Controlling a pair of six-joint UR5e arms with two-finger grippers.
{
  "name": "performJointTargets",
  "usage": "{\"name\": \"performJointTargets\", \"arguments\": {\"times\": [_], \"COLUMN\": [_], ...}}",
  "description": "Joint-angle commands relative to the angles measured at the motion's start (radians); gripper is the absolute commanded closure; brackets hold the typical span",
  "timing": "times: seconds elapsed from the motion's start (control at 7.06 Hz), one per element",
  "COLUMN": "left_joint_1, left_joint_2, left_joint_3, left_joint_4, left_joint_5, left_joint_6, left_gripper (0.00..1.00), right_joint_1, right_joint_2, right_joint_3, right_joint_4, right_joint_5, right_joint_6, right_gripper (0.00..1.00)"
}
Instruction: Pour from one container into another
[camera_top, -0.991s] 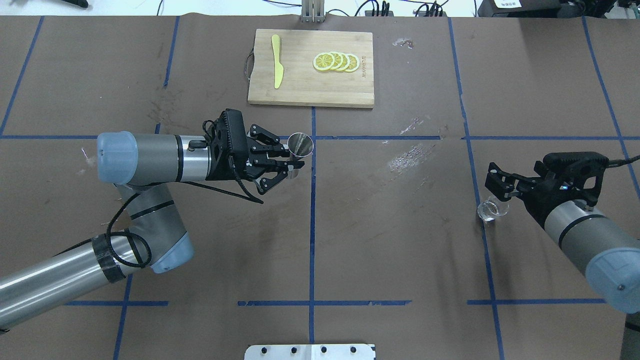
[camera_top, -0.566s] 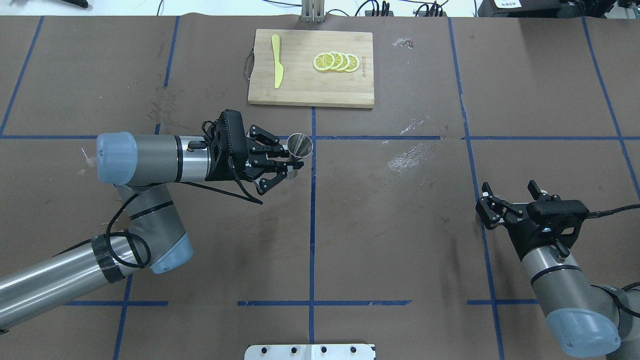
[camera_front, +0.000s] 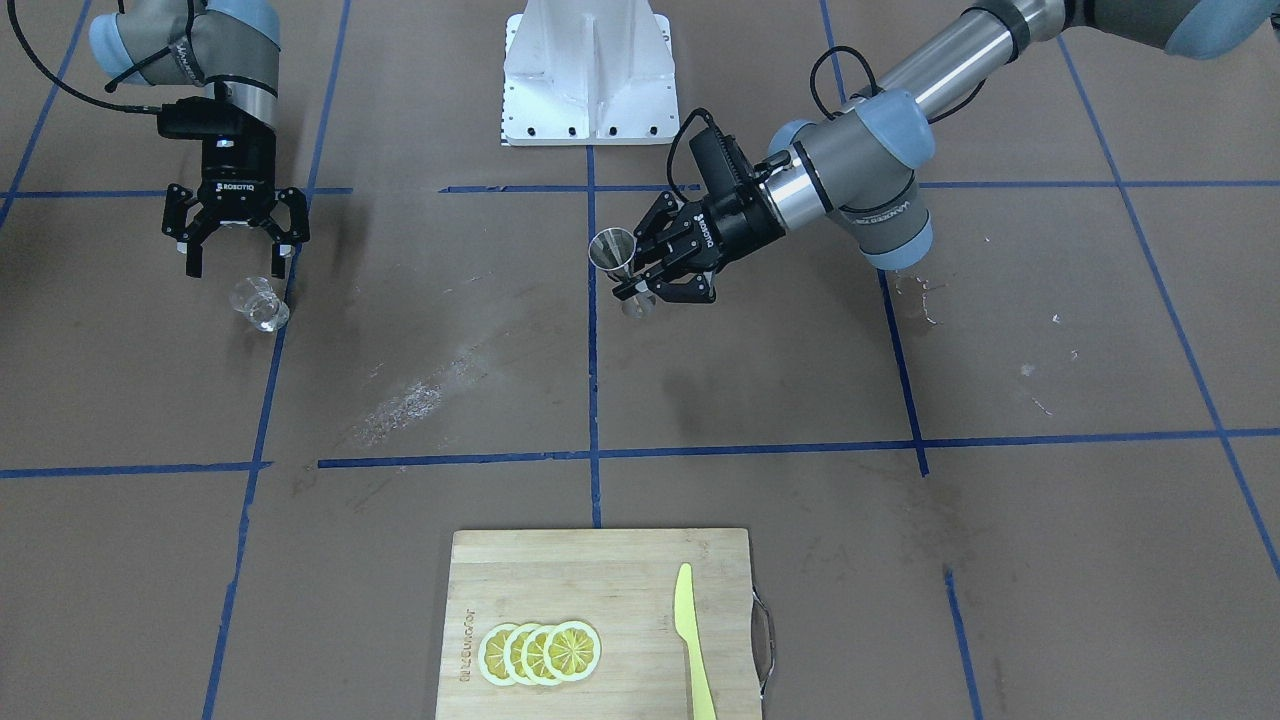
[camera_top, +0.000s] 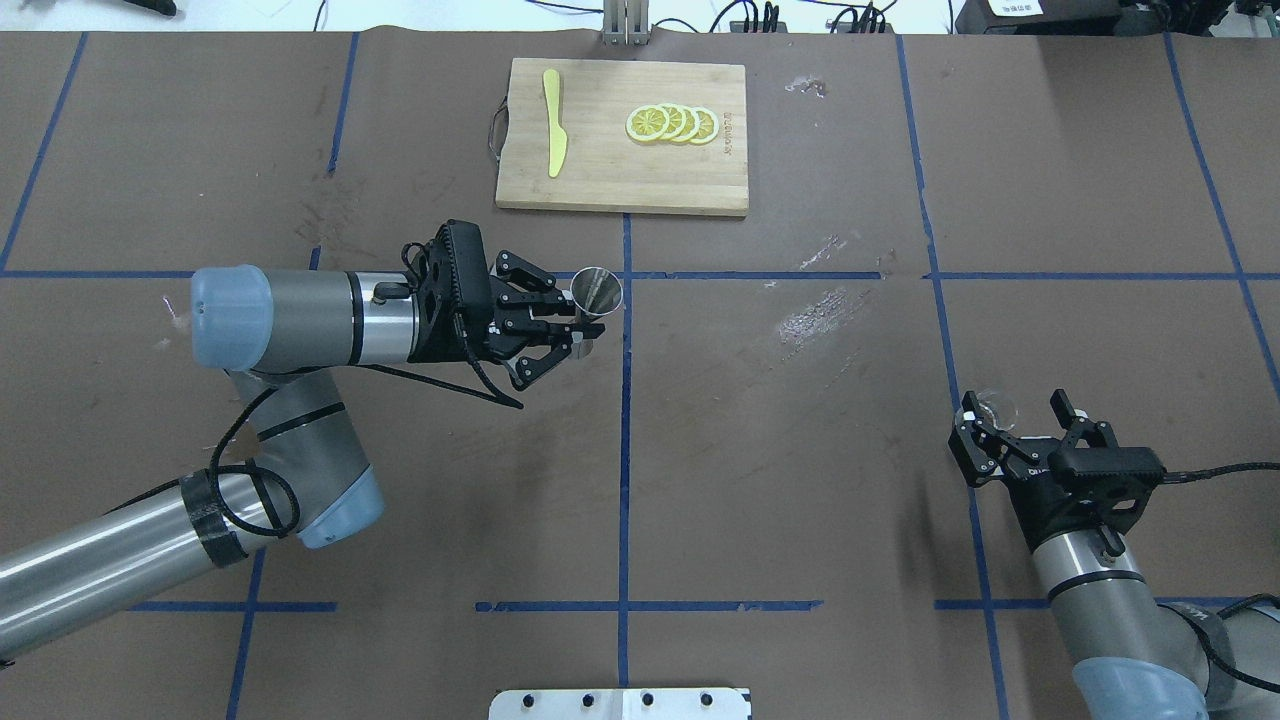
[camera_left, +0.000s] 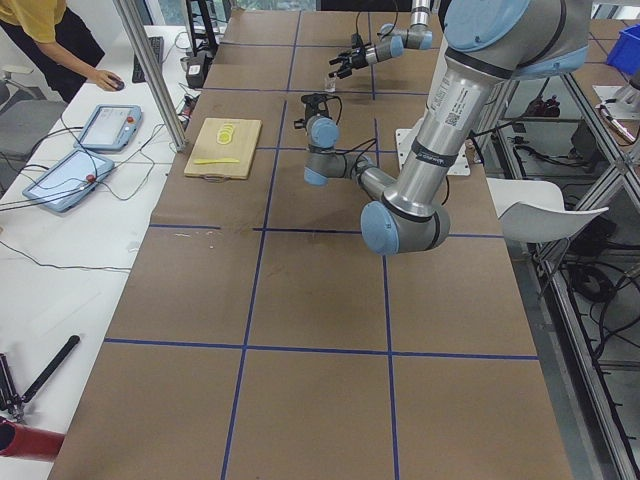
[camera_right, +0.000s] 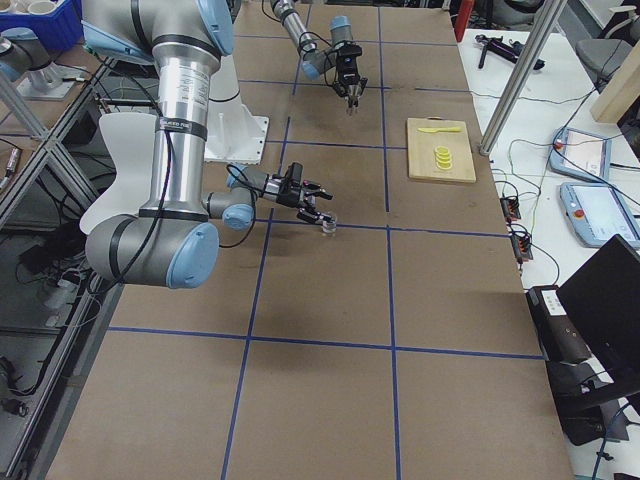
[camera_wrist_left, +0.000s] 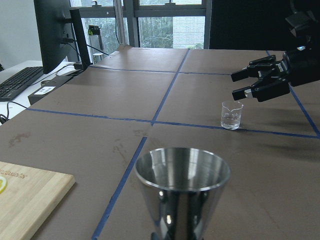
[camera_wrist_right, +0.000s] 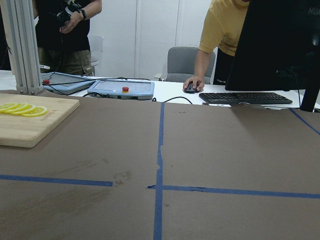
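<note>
The steel jigger (camera_top: 596, 290) hangs upright above the table's middle, and my left gripper (camera_top: 578, 322) is shut on its narrow waist. The front view shows the jigger (camera_front: 612, 250) in that left gripper (camera_front: 640, 283), and its open top cone (camera_wrist_left: 182, 172) shows at the lower middle of the left wrist view. The clear glass cup (camera_front: 260, 303) stands on the table at the right. My right gripper (camera_front: 237, 262) is open just on the robot's side of the cup and does not touch it. From overhead, the cup (camera_top: 992, 407) peeks out between the right gripper's (camera_top: 1012, 412) spread fingers.
A wooden cutting board (camera_top: 620, 180) lies at the far side, with lemon slices (camera_top: 672, 123) and a yellow knife (camera_top: 553, 120) on it. The white base plate (camera_top: 620, 703) sits at the near edge. The right wrist view shows operators (camera_wrist_right: 222, 30) beyond the table.
My right arm has swung round and drawn back towards the robot, from beside the cup to just behind it, still open. The left arm has barely moved.
</note>
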Motion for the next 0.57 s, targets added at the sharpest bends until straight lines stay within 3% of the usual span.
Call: {"name": "performJointTargets", "arguments": {"times": [0.0, 0.42], "left_joint_1": [-0.001, -0.001], "left_joint_2": [0.002, 0.003], "left_joint_3": [0.0, 0.0], "left_joint_4": [0.0, 0.0], "left_joint_5": [0.0, -0.001], "left_joint_6": [0.0, 0.0], "left_gripper": [1.0, 1.0], "right_joint_1": [-0.013, -0.015], "right_joint_2": [0.007, 0.088], "right_joint_3": [-0.025, -0.133], "right_joint_4": [0.0, 0.0], "right_joint_5": [-0.02, -0.02], "right_joint_6": [0.041, 0.043], "right_gripper": [0.01, 0.01]}}
